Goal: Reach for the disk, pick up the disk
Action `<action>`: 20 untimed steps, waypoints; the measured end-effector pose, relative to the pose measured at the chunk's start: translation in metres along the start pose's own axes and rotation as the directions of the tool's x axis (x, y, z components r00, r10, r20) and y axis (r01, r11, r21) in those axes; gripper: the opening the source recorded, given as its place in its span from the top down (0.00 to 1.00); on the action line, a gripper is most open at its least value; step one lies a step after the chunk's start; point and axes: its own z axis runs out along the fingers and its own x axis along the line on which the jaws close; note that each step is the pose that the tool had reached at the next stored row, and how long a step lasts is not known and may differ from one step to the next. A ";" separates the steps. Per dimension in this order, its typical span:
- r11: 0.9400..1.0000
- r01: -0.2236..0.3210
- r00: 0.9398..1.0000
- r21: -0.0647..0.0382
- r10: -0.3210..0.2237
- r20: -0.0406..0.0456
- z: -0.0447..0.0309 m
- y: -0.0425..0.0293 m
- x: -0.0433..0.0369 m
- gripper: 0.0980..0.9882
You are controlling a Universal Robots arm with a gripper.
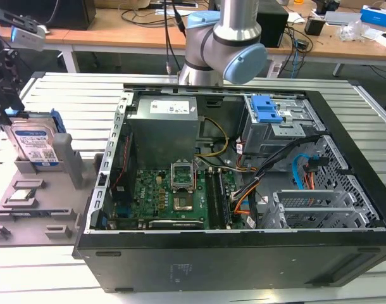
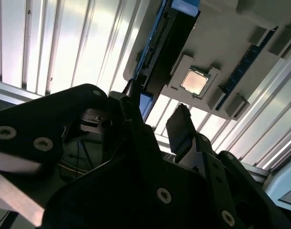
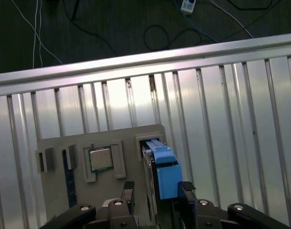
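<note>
Gripper is hovering, fingers spread, straddling the disk directly beneath without squeezing; disk is standing on edge in the grey tray.

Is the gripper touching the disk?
Cannot tell. In the first wrist view the gripper straddles the disk; one finger shows a gap, the other sits too close to judge.

The claw hangs spread astride the disk, which stands on edge in a grey holder beside a processor chip on the slatted bench.
</note>
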 end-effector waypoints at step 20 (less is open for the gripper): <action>0.997 0.079 0.997 -0.001 -0.079 0.001 0.0352 0.0003 -0.0043 0.57</action>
